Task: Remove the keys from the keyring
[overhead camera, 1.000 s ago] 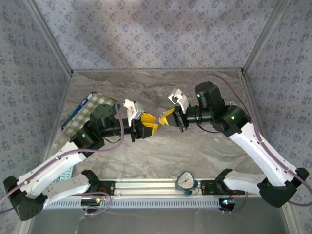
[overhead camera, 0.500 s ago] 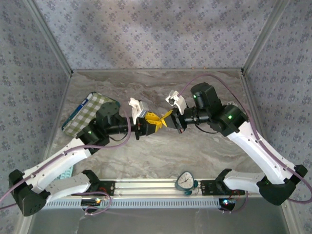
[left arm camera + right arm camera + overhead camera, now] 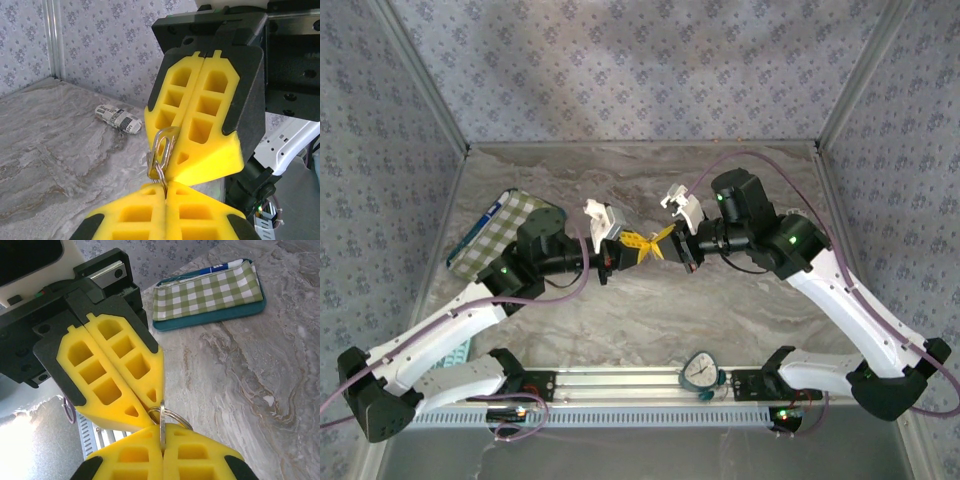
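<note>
Both grippers meet tip to tip above the middle of the marble table. My left gripper (image 3: 636,245) (image 3: 165,185) is shut on the thin wire keyring (image 3: 159,170) (image 3: 175,415), pinched at its yellow fingertips. My right gripper (image 3: 660,242) (image 3: 161,429) is shut on a flat silvery key (image 3: 167,141) (image 3: 161,416). The key's slotted head sticks out of those jaws, and the ring passes through the slot. In the right wrist view the key is edge-on between my own pads, and the ring loops across into the left gripper's tips. The rest of the key is hidden between the pads.
A green checked cloth (image 3: 500,232) (image 3: 210,290) lies on a tray at the table's left, behind my left arm. A small crumpled black-and-white wrapper (image 3: 118,118) lies on the marble near the right wall. A round timer (image 3: 701,371) sits on the front rail between the arm bases.
My left gripper moved right until it met the right gripper, then closed on the keyring. The right arm shifted slightly and kept its grip.
</note>
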Controlling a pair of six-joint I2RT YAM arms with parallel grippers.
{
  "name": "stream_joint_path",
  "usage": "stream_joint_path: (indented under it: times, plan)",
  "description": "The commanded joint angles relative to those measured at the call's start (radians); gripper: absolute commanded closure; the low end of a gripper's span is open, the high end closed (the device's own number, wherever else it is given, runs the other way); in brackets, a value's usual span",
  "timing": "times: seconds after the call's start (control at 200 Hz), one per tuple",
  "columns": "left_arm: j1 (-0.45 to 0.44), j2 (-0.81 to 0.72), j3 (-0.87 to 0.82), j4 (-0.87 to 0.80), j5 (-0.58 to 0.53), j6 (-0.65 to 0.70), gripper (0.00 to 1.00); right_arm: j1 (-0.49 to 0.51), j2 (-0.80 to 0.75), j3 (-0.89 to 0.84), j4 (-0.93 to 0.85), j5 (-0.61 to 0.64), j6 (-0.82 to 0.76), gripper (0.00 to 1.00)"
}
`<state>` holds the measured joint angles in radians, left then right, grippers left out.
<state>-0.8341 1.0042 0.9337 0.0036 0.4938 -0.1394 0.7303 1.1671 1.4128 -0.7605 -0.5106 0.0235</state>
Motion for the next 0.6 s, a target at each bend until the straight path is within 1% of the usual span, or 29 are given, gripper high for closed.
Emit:
stream_joint_path:
  times: [0.0, 0.215, 0.33, 0.455, 0.48, 0.54, 0.595]
  plan:
    - [-0.010, -0.018, 0.021, 0.025, -0.063, 0.028, 1.00, -0.023, 0.009, 0.035, 0.000, -0.041, 0.056, 1.00]
    - [-0.022, -0.083, -0.043, 0.119, -0.141, 0.043, 1.00, -0.100, 0.028, -0.003, 0.059, -0.142, 0.184, 1.00]
    - [-0.028, -0.111, -0.067, 0.144, -0.142, 0.054, 1.00, -0.163, 0.032, -0.036, 0.114, -0.199, 0.247, 1.00]
    - [-0.035, -0.116, -0.089, 0.133, -0.128, 0.060, 1.00, -0.165, 0.033, -0.024, 0.134, -0.195, 0.235, 1.00]
    - [-0.035, -0.115, -0.093, 0.125, -0.128, 0.058, 0.96, -0.163, 0.035, -0.018, 0.131, -0.191, 0.228, 1.00]
    - [-0.035, -0.116, -0.108, 0.115, -0.143, 0.047, 0.82, -0.159, 0.041, 0.002, 0.108, -0.177, 0.195, 1.00]
    - [-0.035, -0.127, -0.131, 0.120, -0.161, 0.038, 0.76, -0.152, 0.050, 0.020, 0.081, -0.158, 0.166, 1.00]
